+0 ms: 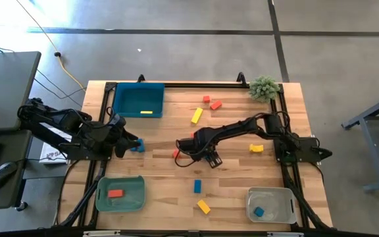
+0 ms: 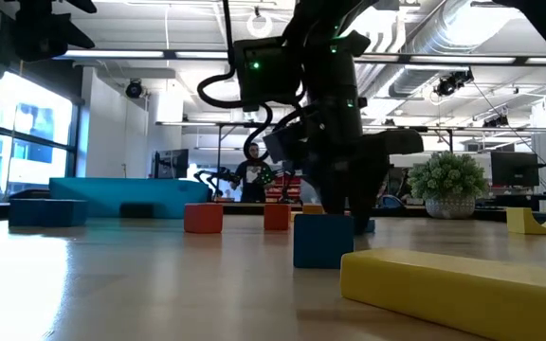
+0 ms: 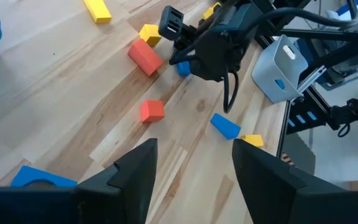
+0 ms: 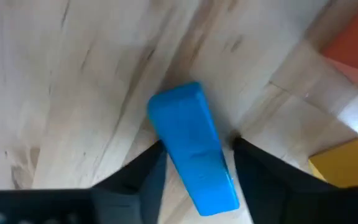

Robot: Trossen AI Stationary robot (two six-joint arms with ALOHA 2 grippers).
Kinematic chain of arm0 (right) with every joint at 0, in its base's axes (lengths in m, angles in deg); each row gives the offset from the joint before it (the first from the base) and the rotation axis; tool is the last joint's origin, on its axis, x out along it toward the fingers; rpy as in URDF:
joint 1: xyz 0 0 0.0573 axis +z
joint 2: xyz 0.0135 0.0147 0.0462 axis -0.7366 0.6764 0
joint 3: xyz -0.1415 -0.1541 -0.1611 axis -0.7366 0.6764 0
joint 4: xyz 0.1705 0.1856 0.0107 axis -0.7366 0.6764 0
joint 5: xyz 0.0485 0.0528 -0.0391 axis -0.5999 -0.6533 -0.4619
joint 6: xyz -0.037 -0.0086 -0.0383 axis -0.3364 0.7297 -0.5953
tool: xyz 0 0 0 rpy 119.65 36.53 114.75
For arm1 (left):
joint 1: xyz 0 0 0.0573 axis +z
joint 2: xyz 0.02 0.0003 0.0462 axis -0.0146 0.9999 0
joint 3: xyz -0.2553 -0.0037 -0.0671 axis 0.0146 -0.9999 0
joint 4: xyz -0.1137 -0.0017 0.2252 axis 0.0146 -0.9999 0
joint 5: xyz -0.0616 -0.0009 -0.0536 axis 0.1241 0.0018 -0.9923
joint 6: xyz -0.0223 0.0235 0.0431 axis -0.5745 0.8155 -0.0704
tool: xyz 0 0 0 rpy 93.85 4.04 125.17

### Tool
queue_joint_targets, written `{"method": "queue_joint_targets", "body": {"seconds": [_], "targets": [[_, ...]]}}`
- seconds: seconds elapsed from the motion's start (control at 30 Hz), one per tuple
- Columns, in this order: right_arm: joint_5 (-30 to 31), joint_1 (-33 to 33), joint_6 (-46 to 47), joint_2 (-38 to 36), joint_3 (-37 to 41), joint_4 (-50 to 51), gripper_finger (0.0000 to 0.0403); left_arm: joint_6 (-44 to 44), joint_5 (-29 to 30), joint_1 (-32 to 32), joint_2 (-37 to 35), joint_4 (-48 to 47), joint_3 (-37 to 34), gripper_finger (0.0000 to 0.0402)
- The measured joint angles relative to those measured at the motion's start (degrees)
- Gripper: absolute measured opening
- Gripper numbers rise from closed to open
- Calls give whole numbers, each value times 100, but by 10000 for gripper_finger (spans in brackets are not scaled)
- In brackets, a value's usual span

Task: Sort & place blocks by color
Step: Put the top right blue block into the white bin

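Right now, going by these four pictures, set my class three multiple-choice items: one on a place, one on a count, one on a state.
1. Which tray holds the red block?
A. blue tray
B. green tray
C. clear tray

2. How many blocks lie in the clear tray?
A. none
B. one
C. three

3. What is between the right gripper's fingers?
A. a blue block
B. a yellow block
C. nothing

Key:
1 B, the red block lies in the green tray.
2 B, a single block lies in the clear tray.
3 A, the right gripper is closing on a blue block.
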Motion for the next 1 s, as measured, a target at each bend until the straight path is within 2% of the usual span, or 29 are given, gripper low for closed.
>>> {"method": "queue_joint_targets", "body": {"seconds": [0.17,0.53,1.0], "targets": [[-108,6,514,-13,0,3,70,52,21,1,0,-1,0,198],[-481,83,1693,-163,11,157,70,318,192,1,0,-1,0,198],[-360,724,3650,-1219,-50,293,70,603,191,383,4,16,0,198]]}}
